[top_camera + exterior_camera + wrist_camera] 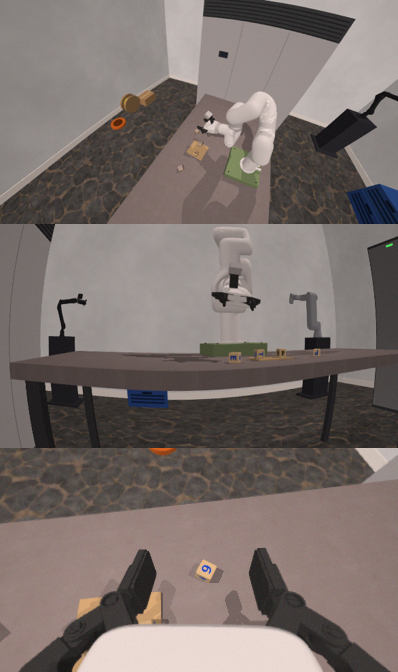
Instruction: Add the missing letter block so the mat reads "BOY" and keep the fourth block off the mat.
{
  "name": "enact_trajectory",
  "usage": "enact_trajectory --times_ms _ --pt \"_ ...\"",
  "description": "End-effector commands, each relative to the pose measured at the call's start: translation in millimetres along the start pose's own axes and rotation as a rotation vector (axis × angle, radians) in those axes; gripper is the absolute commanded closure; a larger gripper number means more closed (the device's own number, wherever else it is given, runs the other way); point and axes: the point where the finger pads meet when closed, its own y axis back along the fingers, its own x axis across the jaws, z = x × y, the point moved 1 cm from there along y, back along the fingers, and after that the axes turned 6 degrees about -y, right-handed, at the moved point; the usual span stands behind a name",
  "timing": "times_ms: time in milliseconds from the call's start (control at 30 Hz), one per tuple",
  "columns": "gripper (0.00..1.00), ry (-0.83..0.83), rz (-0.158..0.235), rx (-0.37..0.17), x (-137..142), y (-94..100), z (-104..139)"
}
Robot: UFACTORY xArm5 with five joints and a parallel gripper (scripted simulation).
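Note:
A tan mat (pixel 204 153) (pixel 272 358) (pixel 87 608) lies on the table with two letter blocks on it, one (pixel 200 144) (pixel 259 353) on its far part and one (pixel 195 153) (pixel 280 352) on its near part; I cannot read their top letters. A third block (pixel 197 131) (pixel 234 357) (pixel 206 570) lies off the mat past its far edge, and its top shows a blue mark that reads like a 9 in the wrist view. My gripper (pixel 203 126) (pixel 238 305) (pixel 201 561) hangs well above this block, open and empty. A fourth block (pixel 180 168) (pixel 316 352) lies off the mat on the other side.
The arm stands on a green base plate (pixel 238 170) (pixel 217 349) beside the mat. The table edge runs close beyond the third block. An orange bowl (pixel 118 123) (pixel 162 450), a round brown thing (pixel 130 102) and a cardboard box (pixel 147 98) lie on the floor.

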Motion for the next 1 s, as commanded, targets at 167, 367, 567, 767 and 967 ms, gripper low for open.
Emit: enact_trajectory --times_ms 167,367,567,767,967 --pt "0.0 0.0 0.0 0.002 0 -0.1 -1" --pt "0.0 0.053 -0.019 -0.027 -9 -8.4 2" --pt "0.0 0.172 -0.063 -0.088 -28 -25.1 7" --pt "0.0 0.273 -0.105 -0.137 -46 -37.3 11" --pt "0.0 0.383 -0.153 -0.186 -65 -48.3 16"
